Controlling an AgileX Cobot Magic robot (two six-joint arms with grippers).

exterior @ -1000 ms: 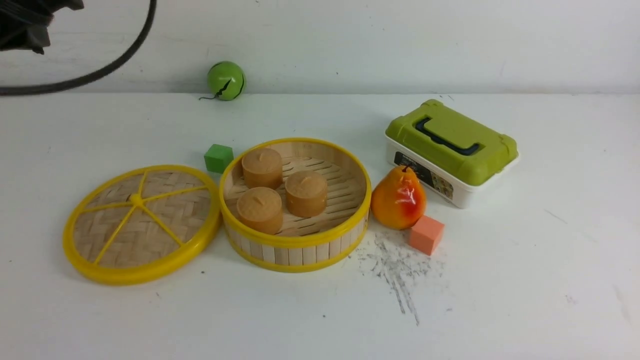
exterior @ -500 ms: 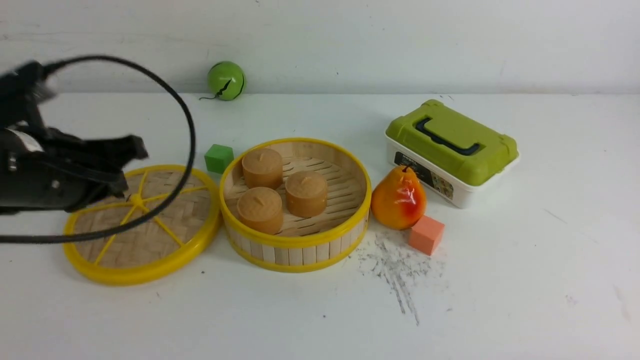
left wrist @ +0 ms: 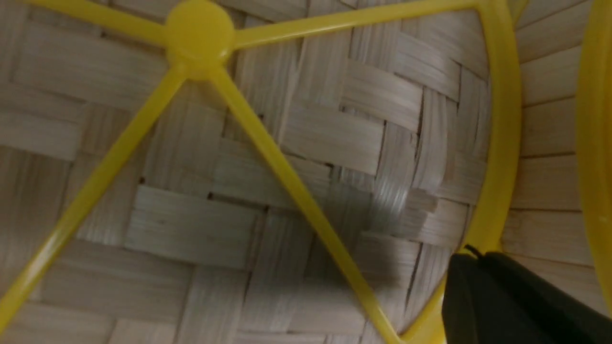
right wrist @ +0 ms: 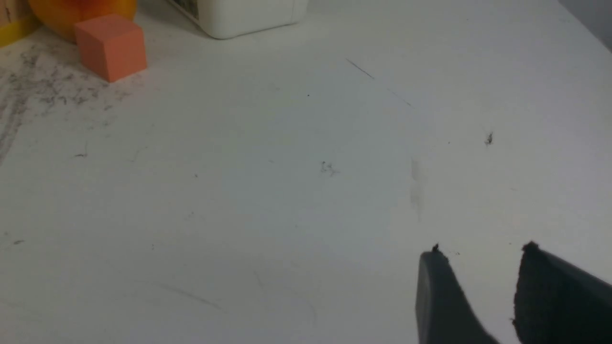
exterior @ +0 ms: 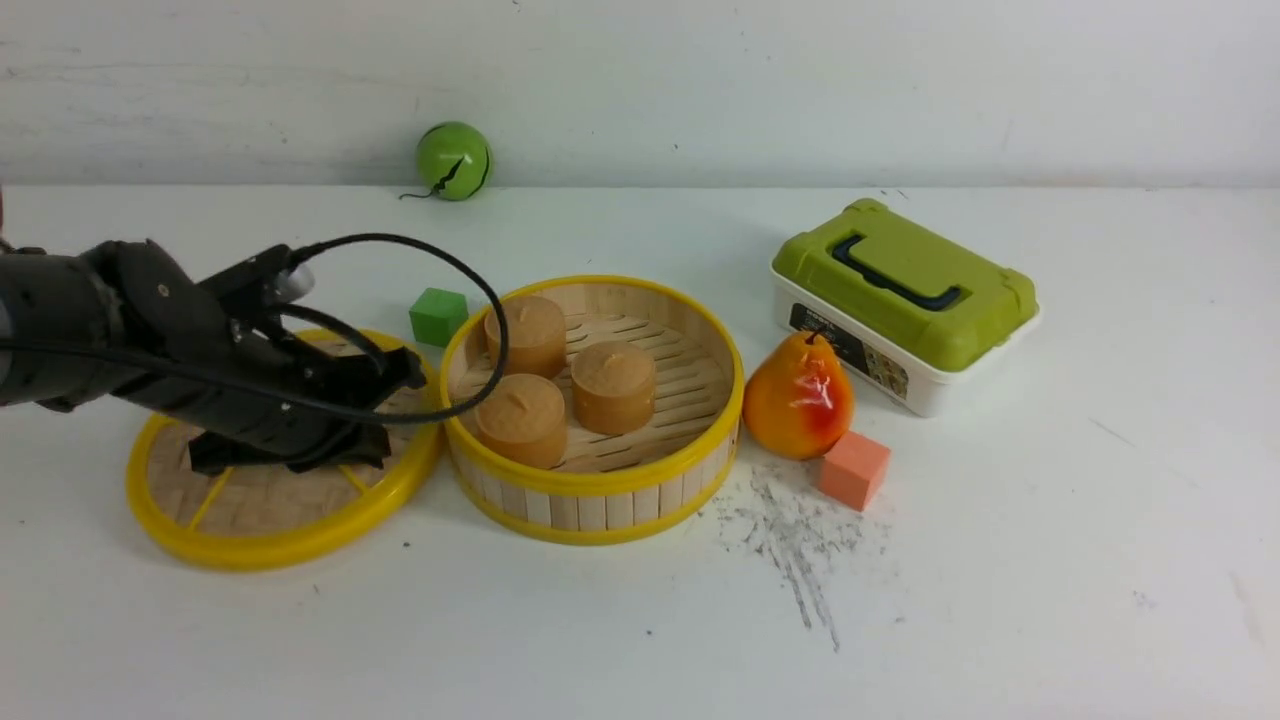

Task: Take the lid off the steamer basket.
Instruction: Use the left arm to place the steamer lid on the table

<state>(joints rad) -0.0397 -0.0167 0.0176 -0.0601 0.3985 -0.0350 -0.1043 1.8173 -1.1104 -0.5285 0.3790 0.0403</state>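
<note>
The lid (exterior: pixel 262 536), a woven bamboo disc with a yellow rim and spokes, lies flat on the table, just left of the steamer basket (exterior: pixel 590 500). The basket is uncovered and holds three brown buns (exterior: pixel 612 385). My left gripper (exterior: pixel 408 368) hangs low over the lid's right part, its tip near the basket's left rim. In the left wrist view the lid's weave (left wrist: pixel 311 138) and centre knob (left wrist: pixel 198 31) fill the frame, and the gripper (left wrist: pixel 471 253) is shut and empty by the lid's inner yellow ring. My right gripper (right wrist: pixel 480 248) is open over bare table.
A green cube (exterior: pixel 437 316) sits behind the lid and basket. A pear (exterior: pixel 797 397) and an orange cube (exterior: pixel 853 469) are right of the basket. A white box with a green lid (exterior: pixel 905 300) stands behind them. A green ball (exterior: pixel 453 160) lies by the back wall.
My left arm has swung down from the upper left and now lies low across the lid, reaching right towards the basket. The lid and basket have not moved.
</note>
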